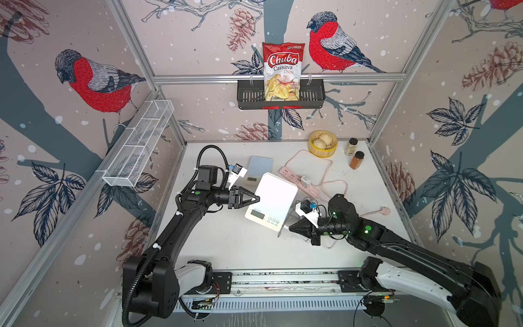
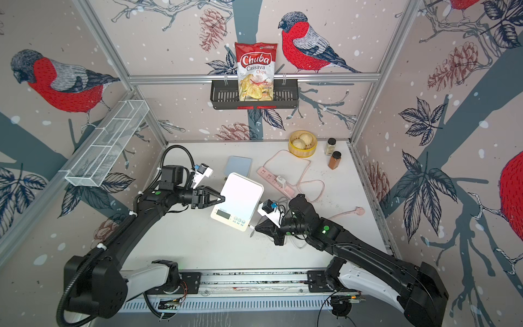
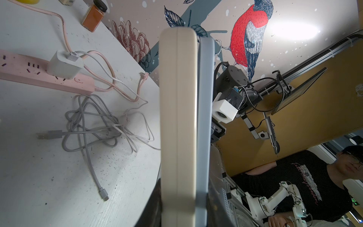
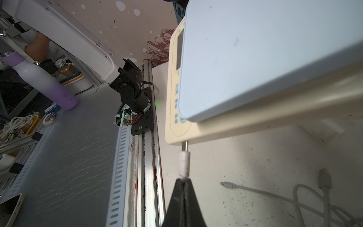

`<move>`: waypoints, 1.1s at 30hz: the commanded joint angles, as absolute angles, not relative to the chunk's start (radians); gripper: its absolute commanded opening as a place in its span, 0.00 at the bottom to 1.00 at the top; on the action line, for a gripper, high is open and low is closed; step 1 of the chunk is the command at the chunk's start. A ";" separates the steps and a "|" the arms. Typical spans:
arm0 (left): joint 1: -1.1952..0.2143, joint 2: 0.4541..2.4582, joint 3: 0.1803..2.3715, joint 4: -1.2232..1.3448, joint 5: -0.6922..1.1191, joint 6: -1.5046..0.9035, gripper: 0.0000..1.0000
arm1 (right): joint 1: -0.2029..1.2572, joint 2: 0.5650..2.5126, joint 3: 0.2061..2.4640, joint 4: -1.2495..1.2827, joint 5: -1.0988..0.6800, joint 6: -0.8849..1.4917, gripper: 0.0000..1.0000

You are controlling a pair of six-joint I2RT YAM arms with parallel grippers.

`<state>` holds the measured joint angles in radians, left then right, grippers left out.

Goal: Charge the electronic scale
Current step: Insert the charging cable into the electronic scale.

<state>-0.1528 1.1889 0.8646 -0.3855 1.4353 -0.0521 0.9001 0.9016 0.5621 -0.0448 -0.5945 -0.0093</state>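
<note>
Electronic scale [image 1: 271,198], likely light, rigid and slick, is clamped by its edge between left gripper [image 1: 257,198] fingers; right gripper [image 1: 290,228] fingers pinch the plug [image 4: 184,163], its tip at the port just beyond.

The table [image 1: 226,249] lies bare before the scale [image 1: 276,192]; tangled grey cable [image 3: 110,131] and pink power strip [image 1: 291,177] crowd its right side.

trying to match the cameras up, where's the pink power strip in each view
Top view: pink power strip just right of the white scale.
Top view: again right of the scale, strip.
Left wrist: beside the scale's edge, strip, charger plugged in.
Right wrist: not in it.
Shared landmark: the scale.
</note>
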 commanded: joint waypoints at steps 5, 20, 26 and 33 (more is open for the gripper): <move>-0.151 1.188 0.868 -0.362 1.465 -0.044 0.00 | 0.898 0.915 0.566 0.022 -0.620 -0.004 0.00; -0.158 1.171 0.845 -0.372 1.419 -0.031 0.00 | 0.884 0.936 0.563 0.077 -0.628 0.060 0.00; -0.157 1.162 0.829 -0.345 1.426 -0.054 0.00 | 0.888 0.946 0.557 0.100 -0.634 0.076 0.00; -0.158 1.157 0.819 -0.318 1.437 -0.083 0.00 | 0.898 0.963 0.550 0.120 -0.590 0.080 0.00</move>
